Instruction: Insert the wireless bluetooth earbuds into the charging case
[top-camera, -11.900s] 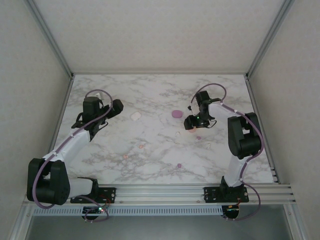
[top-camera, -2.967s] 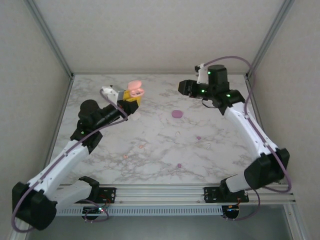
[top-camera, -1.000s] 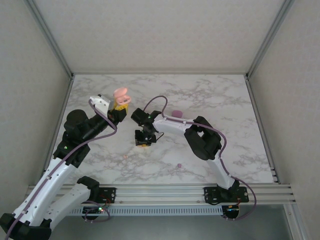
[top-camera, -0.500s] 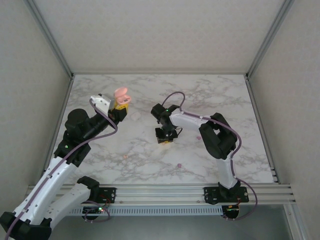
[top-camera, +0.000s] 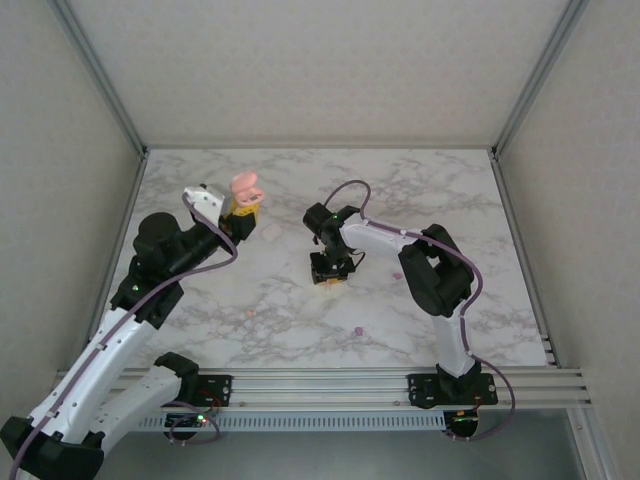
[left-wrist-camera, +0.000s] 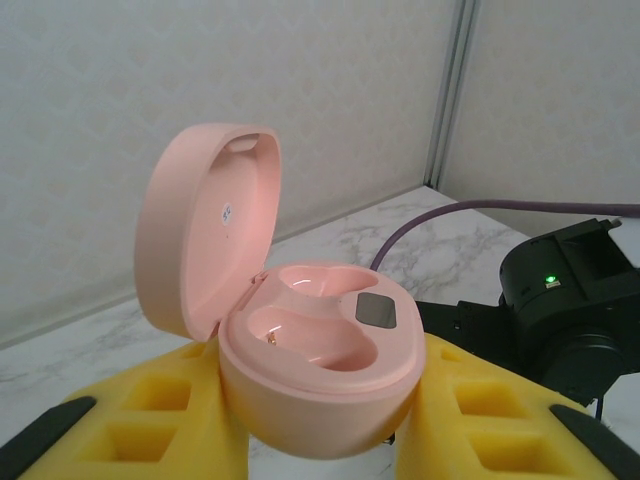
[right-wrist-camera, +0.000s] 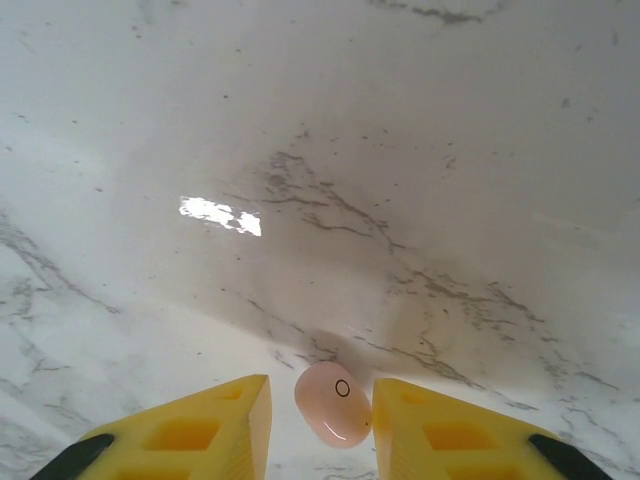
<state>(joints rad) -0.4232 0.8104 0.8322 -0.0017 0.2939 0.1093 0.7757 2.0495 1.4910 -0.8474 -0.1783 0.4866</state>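
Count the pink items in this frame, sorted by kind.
Pink case, lid open: 1
Pink earbuds: 2, one between the fingers of the right gripper, one lying on the table
Total: 3

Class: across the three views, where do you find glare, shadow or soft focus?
Right wrist view: a bright glare patch on the marble table, a soft grey shadow across the middle, the salmon-pink earbud sharp. Left wrist view: the open charging case crisp and evenly lit. Top external view: flat, even light, no glare; a loose purple earbud is a mere speck.
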